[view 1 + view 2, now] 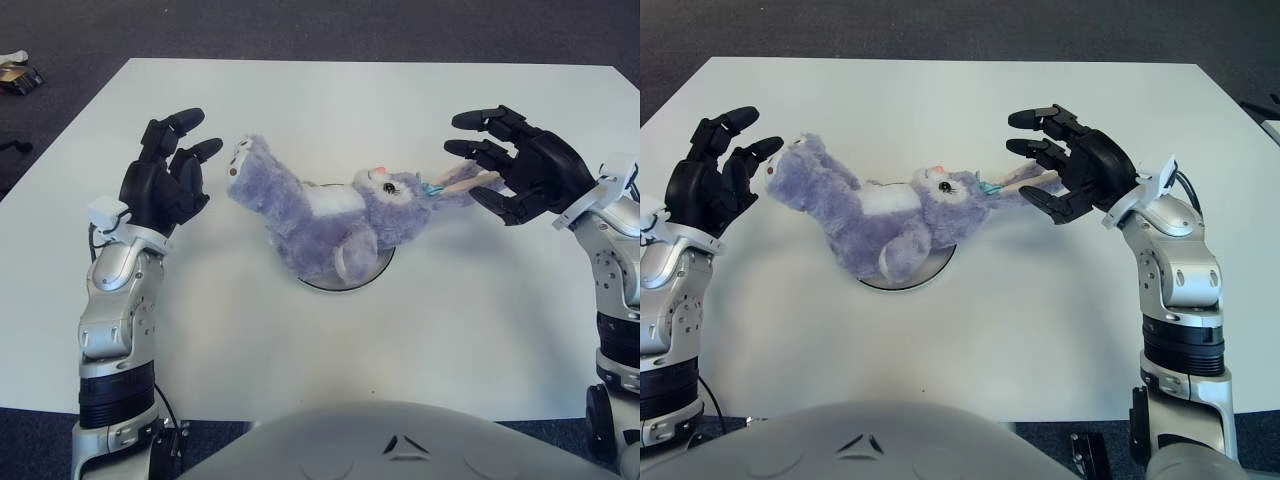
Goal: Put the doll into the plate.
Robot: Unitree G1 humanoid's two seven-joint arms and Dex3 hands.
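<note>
A purple plush bunny doll (330, 215) lies on its back across a small round plate (372, 272), feet toward the left, ears toward the right. Only the plate's front rim shows under it. My left hand (170, 175) hovers open just left of the doll's feet, not touching them. Fingers spread, my right hand (515, 175) stands open just right of the doll's ears (455, 185), holding nothing. In the right eye view the doll (890, 215) lies between the left hand (720, 170) and the right hand (1065, 170).
The white table (330, 100) stretches wide around the plate. A small dark object (20, 75) lies on the dark floor beyond the table's far left corner. My own torso (400, 445) fills the bottom edge.
</note>
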